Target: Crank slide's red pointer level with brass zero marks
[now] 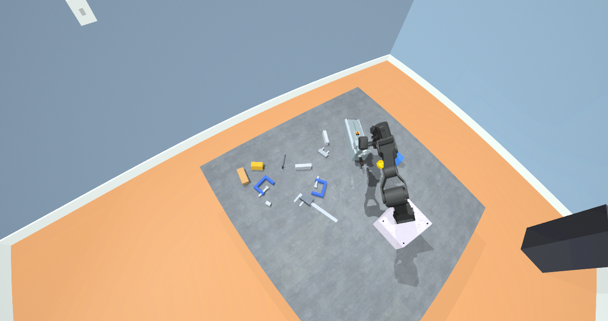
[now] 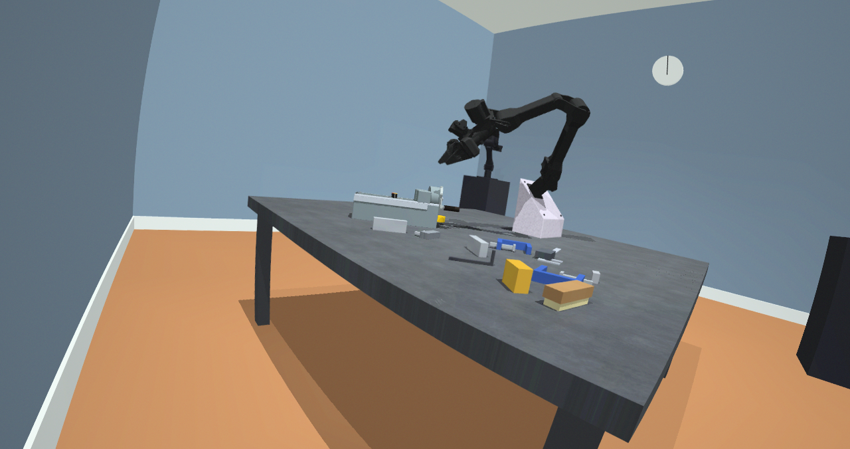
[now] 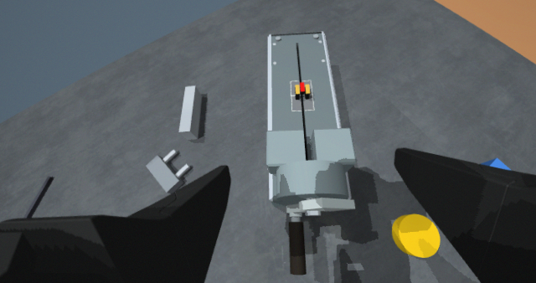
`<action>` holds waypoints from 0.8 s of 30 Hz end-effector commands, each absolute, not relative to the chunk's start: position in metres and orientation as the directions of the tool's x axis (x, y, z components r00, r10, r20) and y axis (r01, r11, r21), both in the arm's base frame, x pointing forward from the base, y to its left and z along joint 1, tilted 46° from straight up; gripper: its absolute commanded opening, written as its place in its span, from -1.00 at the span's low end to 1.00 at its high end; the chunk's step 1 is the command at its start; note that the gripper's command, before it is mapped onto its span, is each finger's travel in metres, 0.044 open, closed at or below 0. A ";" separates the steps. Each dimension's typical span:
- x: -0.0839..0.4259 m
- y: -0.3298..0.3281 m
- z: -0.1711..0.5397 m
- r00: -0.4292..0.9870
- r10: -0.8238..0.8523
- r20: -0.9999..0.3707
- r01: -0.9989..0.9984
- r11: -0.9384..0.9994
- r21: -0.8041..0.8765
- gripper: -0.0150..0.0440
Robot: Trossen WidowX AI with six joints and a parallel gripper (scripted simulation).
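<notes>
The grey machine (image 1: 351,133) (image 2: 395,211) (image 3: 285,115) stands on the table. Its red pointer (image 3: 302,87) sits between the two brass marks (image 3: 297,91) (image 3: 307,90). In the wrist view the pointer's top shows slightly farther toward the far end than the marks' tops; I cannot tell if it is exactly level. The crank arm (image 3: 327,204) is at the near end, with its dark handle (image 1: 361,162) (image 2: 451,208) (image 3: 297,247) pointing toward the arm's base. My gripper (image 2: 441,161) (image 3: 310,165) is open and empty, above the machine, not touching the handle.
A yellow disc (image 1: 380,164) (image 3: 414,234) and a blue object (image 1: 399,158) (image 3: 496,164) lie right of the crank. A white block (image 1: 325,137) (image 3: 189,109) and a grey pronged piece (image 1: 323,152) (image 3: 162,174) lie left. Clamps, a hammer (image 1: 306,198) and several blocks lie farther left.
</notes>
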State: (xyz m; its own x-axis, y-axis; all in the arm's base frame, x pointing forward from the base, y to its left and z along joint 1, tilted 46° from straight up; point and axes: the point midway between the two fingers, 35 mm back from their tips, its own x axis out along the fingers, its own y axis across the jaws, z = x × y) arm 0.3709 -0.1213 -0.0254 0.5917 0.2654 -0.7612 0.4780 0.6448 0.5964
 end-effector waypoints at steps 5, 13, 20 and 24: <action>0.344 -0.102 -0.016 0.597 0.235 -0.767 0.534 0.598 0.598 1.00; 0.348 -0.084 -0.036 0.594 0.235 -0.769 0.535 0.599 0.596 1.00; 0.348 -0.055 -0.065 0.594 0.236 -0.769 0.535 0.598 0.597 1.00; 0.345 -0.038 -0.079 0.596 0.238 -0.767 0.534 0.596 0.600 1.00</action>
State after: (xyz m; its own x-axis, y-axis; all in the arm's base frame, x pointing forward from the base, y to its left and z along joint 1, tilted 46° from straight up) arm 0.3508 -0.0523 -0.0658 0.5998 0.2376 -0.7640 0.5272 0.6009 0.6008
